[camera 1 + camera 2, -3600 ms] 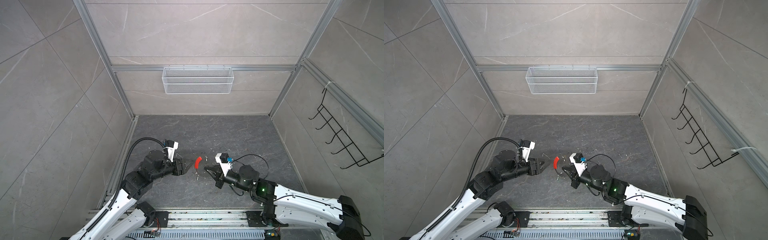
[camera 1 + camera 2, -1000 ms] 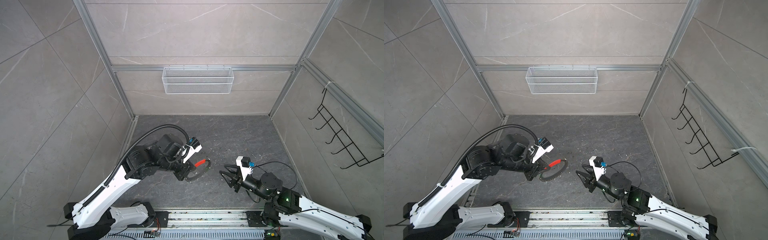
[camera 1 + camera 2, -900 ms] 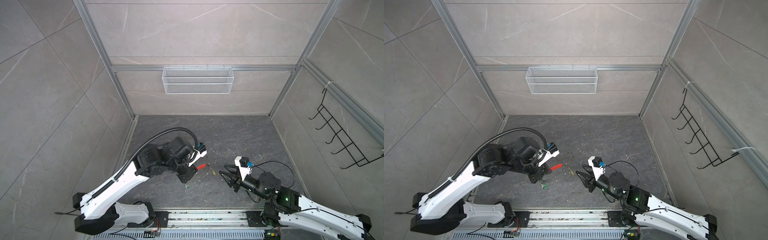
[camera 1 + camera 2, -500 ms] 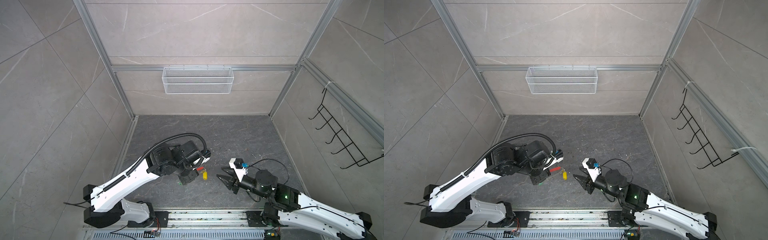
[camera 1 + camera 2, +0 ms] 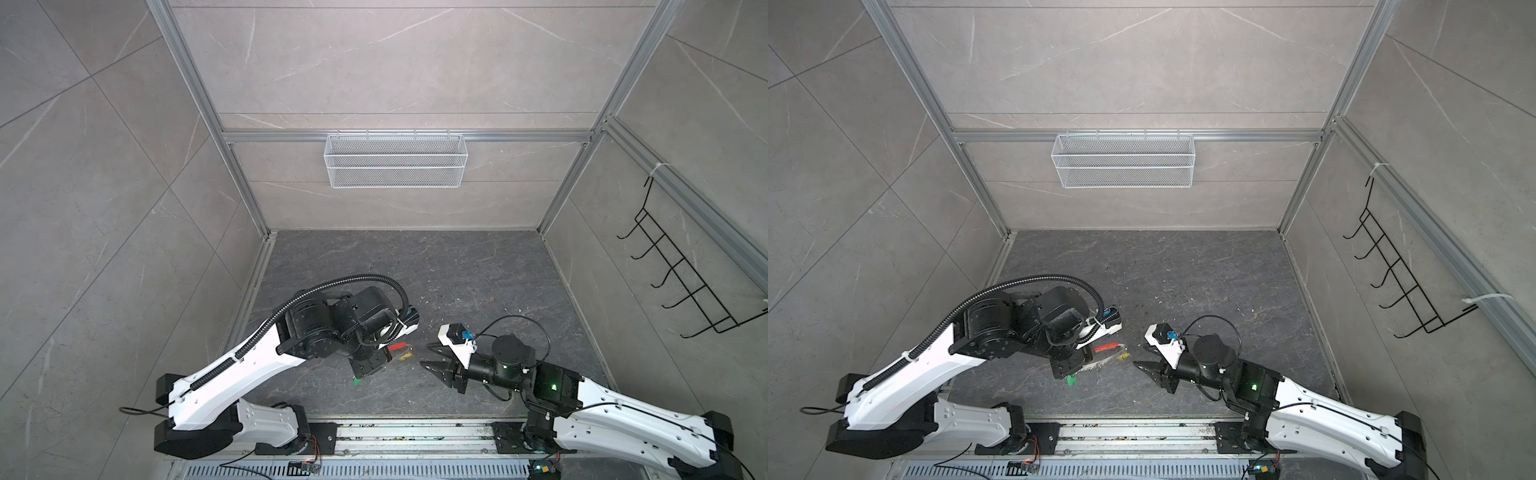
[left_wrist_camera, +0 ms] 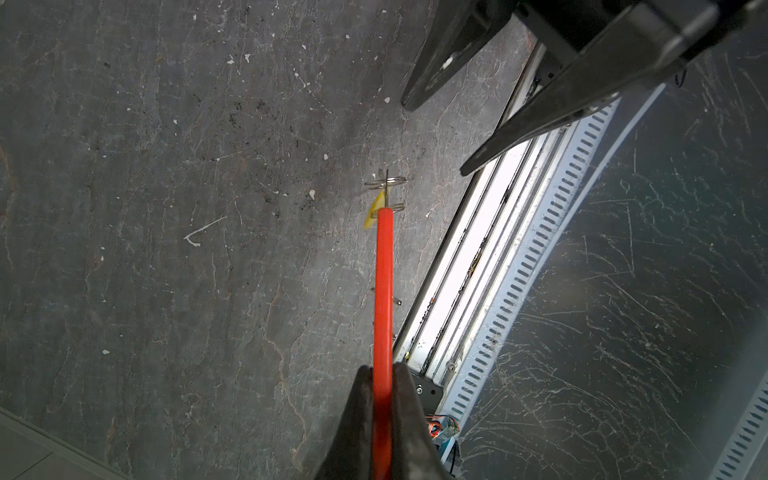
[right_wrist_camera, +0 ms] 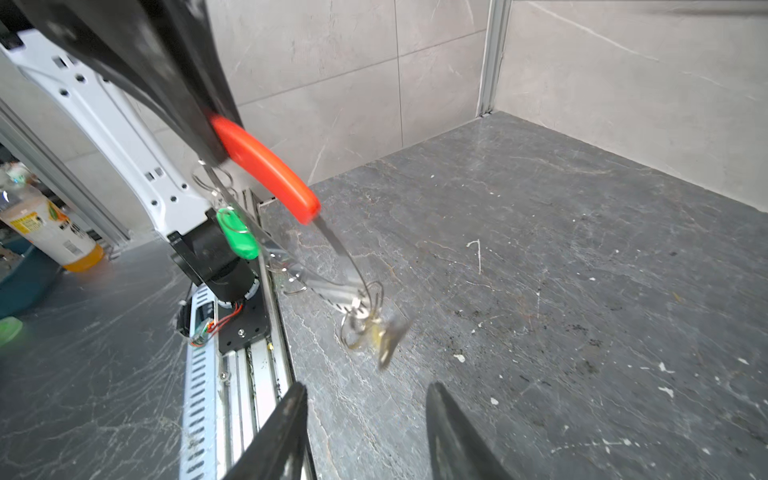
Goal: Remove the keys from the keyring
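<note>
Access: our left gripper [image 6: 382,372] is pinching the red plastic sleeve [image 6: 382,291] of the dark-grey wire keyring [image 7: 338,249], presenting the yellow-tagged metal key [image 5: 1123,356] at three o'clock to our spread right gripper [image 7: 366,388].

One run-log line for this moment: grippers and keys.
left gripper: shut on keyring sleeve | right gripper: open, empty | yellow key, green key: on keyring

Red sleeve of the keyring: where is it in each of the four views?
In a top view: red sleeve, lower centre, between the arms.
In a top view: same place.
Left wrist: straight strip leaving the left end effector.
Right wrist: curved piece near the green key.
Shared landmark: yellow key, hanging beyond the sleeve.
</note>
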